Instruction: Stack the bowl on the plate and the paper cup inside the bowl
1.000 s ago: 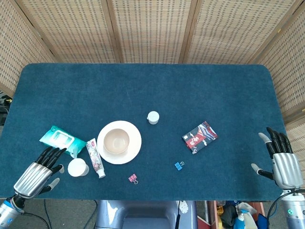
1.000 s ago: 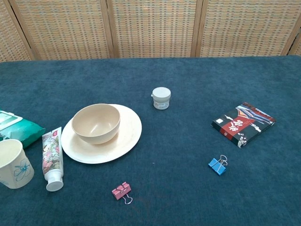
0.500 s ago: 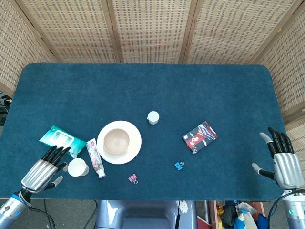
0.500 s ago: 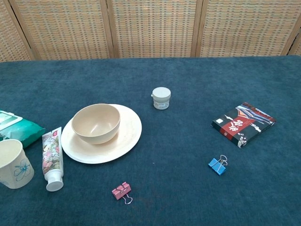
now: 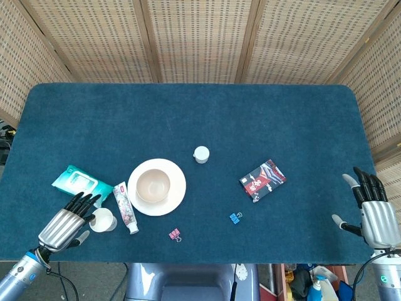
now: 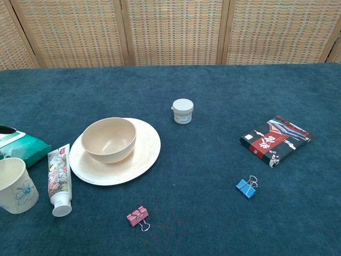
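A cream bowl (image 5: 153,185) (image 6: 108,139) sits on the cream plate (image 5: 176,194) (image 6: 144,154), left of the table's middle. The paper cup (image 5: 104,219) (image 6: 16,185) stands upright near the front left, beside a toothpaste tube. My left hand (image 5: 67,222) is open just left of the cup, fingers spread and reaching its rim; a dark fingertip (image 6: 6,129) shows at the left edge of the chest view. My right hand (image 5: 371,210) is open at the table's front right corner, holding nothing.
A toothpaste tube (image 5: 125,208) (image 6: 58,179) lies between cup and plate. A green wipes pack (image 5: 80,182) is behind the cup. A small white jar (image 5: 201,154), a dark packet (image 5: 262,179), a blue clip (image 5: 235,217) and a pink clip (image 5: 175,234) lie around.
My left hand has moved right and forward toward the paper cup, its fingertips now at the cup's side. The right hand has barely moved.
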You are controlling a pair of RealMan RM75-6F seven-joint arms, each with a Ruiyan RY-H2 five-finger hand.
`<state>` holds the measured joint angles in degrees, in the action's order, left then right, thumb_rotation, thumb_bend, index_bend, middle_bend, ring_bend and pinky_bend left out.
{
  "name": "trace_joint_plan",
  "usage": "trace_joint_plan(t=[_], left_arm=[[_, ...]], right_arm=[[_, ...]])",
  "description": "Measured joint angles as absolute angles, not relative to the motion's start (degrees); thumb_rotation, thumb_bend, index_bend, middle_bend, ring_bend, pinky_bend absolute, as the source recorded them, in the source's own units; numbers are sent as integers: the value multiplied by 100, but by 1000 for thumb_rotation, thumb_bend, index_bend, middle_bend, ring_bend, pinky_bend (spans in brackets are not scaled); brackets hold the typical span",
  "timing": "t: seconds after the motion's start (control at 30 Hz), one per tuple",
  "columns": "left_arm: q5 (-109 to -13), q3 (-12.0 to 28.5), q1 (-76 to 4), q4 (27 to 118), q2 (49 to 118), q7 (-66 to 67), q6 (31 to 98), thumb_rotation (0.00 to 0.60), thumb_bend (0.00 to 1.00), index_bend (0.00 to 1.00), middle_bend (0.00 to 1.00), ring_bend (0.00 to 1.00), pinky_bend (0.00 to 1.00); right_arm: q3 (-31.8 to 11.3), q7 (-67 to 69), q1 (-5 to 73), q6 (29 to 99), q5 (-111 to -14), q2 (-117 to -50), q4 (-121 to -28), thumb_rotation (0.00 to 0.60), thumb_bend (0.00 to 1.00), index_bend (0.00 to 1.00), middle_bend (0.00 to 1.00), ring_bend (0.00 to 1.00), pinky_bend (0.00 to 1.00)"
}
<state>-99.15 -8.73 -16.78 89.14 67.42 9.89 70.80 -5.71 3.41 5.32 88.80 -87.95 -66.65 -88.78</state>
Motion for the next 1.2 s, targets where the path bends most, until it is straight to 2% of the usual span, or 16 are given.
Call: trace_joint_plan(t=[0.43,0.77,1.0,1.2], left_arm=[[-9776,-771,-1741,8616,7139,1179,6892,600,415,590,0,0,22],[-9823,-598,-1729,8612,7154,1070,7274,600,435,621,0,0,30],[-9662,-289,-1911,8951,6969,1039,7268,600,435,622,0,0,30],[-9291,121,-2271,9382,6856,1194,6921,600,435,622,0,0,30]], right_arm=[[-578,382,528,8895,-8804,-6653,-8881,600,125,102,0,0,0],[-575,370,531,8891,-8812,-6657,-8882,600,125,102,0,0,0],[-567,350,529,8886,-8815,-6657,-8891,600,125,102,0,0,0],[-577,365,532,8876,-8794,-6655,-8887,600,125,103,0,0,0]])
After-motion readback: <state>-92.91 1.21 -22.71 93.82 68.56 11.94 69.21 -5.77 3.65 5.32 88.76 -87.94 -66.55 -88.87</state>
